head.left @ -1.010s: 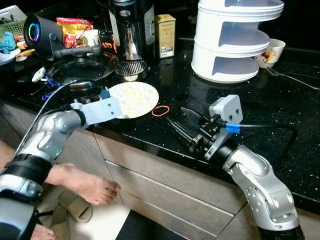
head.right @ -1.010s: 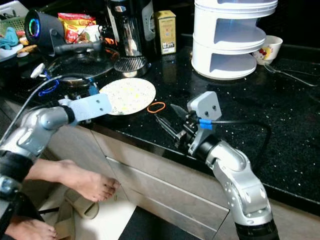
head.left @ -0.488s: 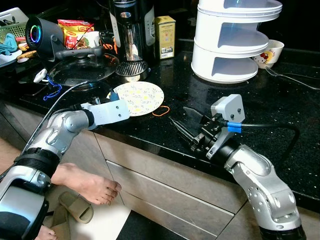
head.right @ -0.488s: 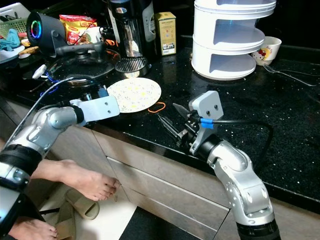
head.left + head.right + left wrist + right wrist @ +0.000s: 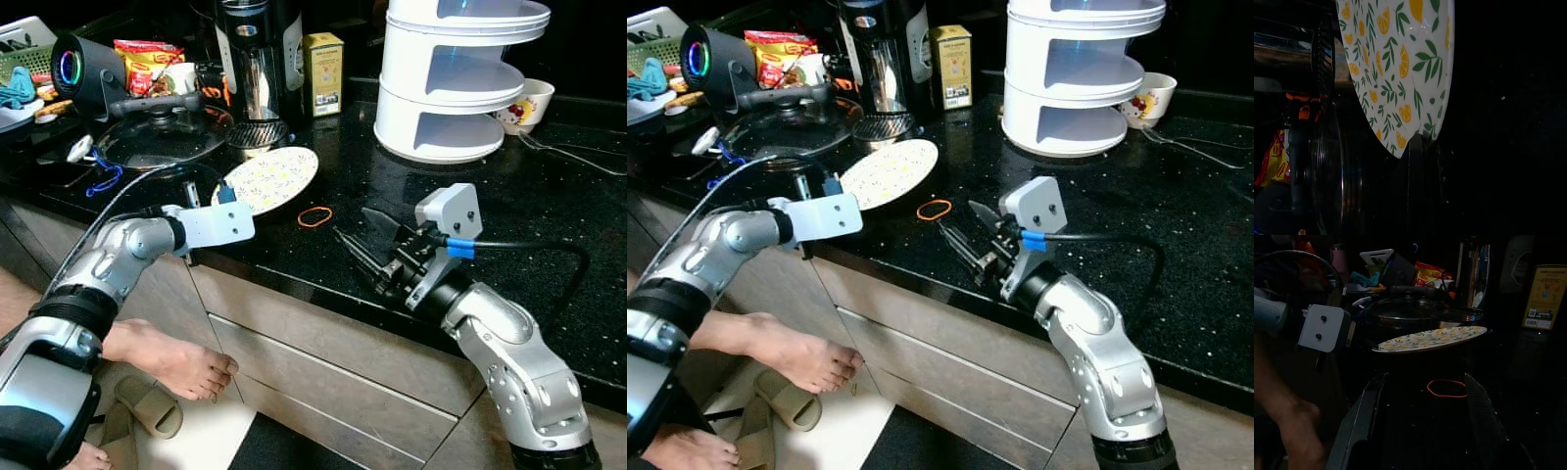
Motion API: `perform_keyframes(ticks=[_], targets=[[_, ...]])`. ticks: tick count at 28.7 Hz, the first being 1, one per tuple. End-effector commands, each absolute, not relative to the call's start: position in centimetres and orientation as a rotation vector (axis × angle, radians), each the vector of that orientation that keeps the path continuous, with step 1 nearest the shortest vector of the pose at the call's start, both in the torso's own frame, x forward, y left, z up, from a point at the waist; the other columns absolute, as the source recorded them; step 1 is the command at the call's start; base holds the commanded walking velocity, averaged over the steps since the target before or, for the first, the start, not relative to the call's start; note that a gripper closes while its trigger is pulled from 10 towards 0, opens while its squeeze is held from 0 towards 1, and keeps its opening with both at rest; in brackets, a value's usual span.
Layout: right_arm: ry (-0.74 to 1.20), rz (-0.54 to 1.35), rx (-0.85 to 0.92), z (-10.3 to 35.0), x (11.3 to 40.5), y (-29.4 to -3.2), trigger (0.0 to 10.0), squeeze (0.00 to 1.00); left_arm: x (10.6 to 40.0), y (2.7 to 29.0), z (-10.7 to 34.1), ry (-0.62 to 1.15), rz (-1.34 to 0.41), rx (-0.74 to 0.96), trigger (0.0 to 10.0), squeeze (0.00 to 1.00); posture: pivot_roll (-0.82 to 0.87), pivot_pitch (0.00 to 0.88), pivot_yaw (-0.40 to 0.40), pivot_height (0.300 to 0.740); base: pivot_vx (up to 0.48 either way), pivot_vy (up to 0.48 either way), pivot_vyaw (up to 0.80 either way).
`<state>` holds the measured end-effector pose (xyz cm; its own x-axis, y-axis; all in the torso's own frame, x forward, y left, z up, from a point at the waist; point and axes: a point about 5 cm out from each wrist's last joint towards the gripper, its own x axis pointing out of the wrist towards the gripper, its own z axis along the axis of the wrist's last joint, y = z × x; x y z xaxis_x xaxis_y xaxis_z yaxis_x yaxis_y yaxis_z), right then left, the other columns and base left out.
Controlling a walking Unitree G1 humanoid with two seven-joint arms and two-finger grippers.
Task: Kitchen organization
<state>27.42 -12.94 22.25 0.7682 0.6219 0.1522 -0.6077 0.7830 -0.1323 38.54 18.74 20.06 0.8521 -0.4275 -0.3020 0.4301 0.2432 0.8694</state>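
I see plate [image 5: 270, 178] near counter [image 5: 549, 225] front edge, left; rubber band [image 5: 314, 216] just right of it. Pan lid [image 5: 157, 142] left, behind plate. Tiered rack [image 5: 458, 78] far right; cup [image 5: 526, 105] right of rack. My right gripper [image 5: 364, 240] right of band.

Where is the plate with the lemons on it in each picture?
Left eye view: the plate is lifted and tilted above the counter's front edge, held by the left hand.
Right eye view: same place, plate.
Left wrist view: it hangs in the upper middle, plate.
Right wrist view: it floats flat across the middle, plate.
Shared landmark: the orange rubber band lies on the counter close by, also at.
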Motion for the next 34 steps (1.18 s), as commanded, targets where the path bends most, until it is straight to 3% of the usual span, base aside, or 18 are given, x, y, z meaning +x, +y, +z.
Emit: perform_keyframes(ticks=[1, 8, 18, 34], targets=[[-0.198, 0.67, -0.075, 22.3, 27.5, -12.9, 10.0, 0.0, 38.3, 18.9, 18.4, 0.067, -0.618, 1.184, 0.0, 0.0, -0.17, 0.059, 0.051, 0.74, 0.0, 0.0, 0.0], [-0.2, 0.663, -0.073, 22.4, 27.6, -12.9, 10.0, 0.0, 38.1, 18.0, 19.4, -0.01, -0.639, 1.135, 0.0, 0.0, -0.16, 0.058, 0.05, 0.74, 0.0, 0.0, 0.0], [-0.215, 0.633, -0.044, 22.4, 27.9, -13.1, 10.0, 0.0, 36.9, 13.9, 23.3, -0.201, -0.814, 1.117, 0.0, 0.0, -0.15, 0.056, 0.054, 0.74, 0.0, 0.0, 0.0], [-0.241, 0.562, 0.026, 22.7, 28.5, -13.8, 10.0, 0.0, 35.9, 13.1, 24.7, -0.211, -0.881, 1.121, 0.0, 0.0, -0.13, 0.054, 0.065, 0.74, 0.0, 0.0, 0.0]])
